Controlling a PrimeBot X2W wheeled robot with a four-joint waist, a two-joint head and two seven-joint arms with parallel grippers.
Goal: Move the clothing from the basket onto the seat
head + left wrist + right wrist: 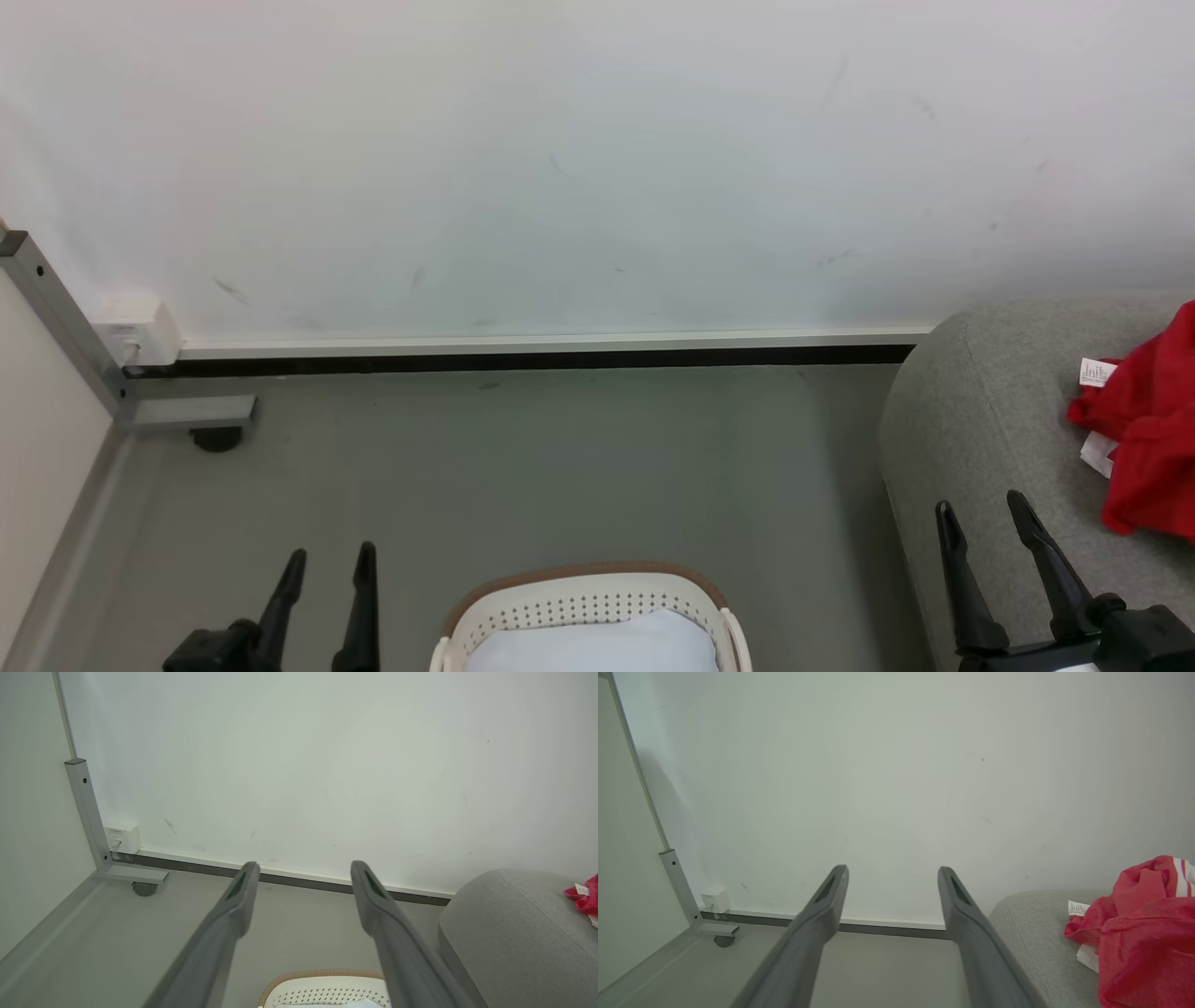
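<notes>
- The clothing [1153, 429] is red and all bunched up; it lies on top of the seat [980, 411], over on the seat's right side; a small white tag [1094, 371] sticks out of the pile toward the seat's round end; the right wrist view shows white stripes on the red cloth.
- The seat is big, grey and soft; its round end points left.
- The right gripper [980, 509] is over the near edge of the seat, close to the clothing but not touching it; its two fingers are spread apart with nothing between them.
- The basket [583, 583] stands on the floor [560, 467] just left of the seat; it is white with little holes and a brown rim; something pale lies inside, and I cannot tell what it is.
- The left gripper [331, 560] is further left of the seat, past the basket; its fingers are apart and hold nothing.
- Far to the left of the seat, a grey metal leg [187, 411] with a small wheel and a white box [140, 331] sit by the white wall [597, 168].
</notes>
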